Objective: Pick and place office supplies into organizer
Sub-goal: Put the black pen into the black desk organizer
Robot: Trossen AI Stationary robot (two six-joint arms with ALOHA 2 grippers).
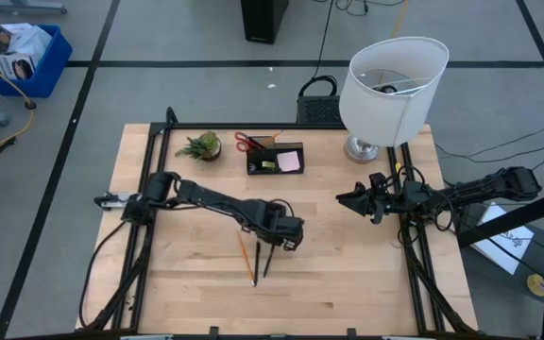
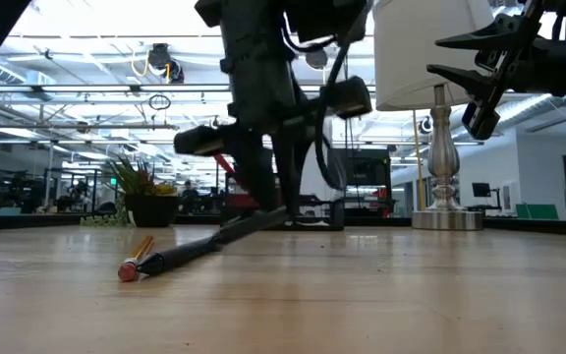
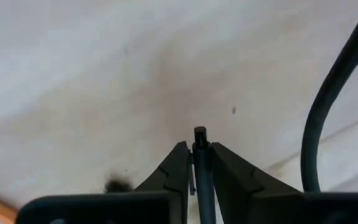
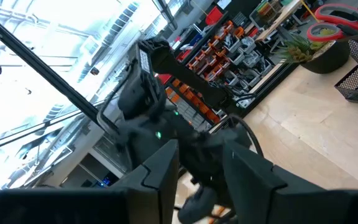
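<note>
1. Where you look down from above, the left gripper (image 1: 291,236) sits mid-table, clamped on a black pen (image 1: 269,260) beside an orange pencil (image 1: 245,257); bare wood lies around them. The organizer (image 1: 275,159) stands near the far edge, holding a pink sticky-note pad (image 1: 290,161), with red scissors (image 1: 249,142) at one end.
2. At table height, the pen (image 2: 199,248) slants, its lower end above the wood.
3. Your left wrist shows fingers (image 3: 178,171) closed on the pen (image 3: 202,171).
4. The right gripper (image 4: 199,163) waits near the lamp (image 1: 391,87), fingers parted, holding nothing.
</note>
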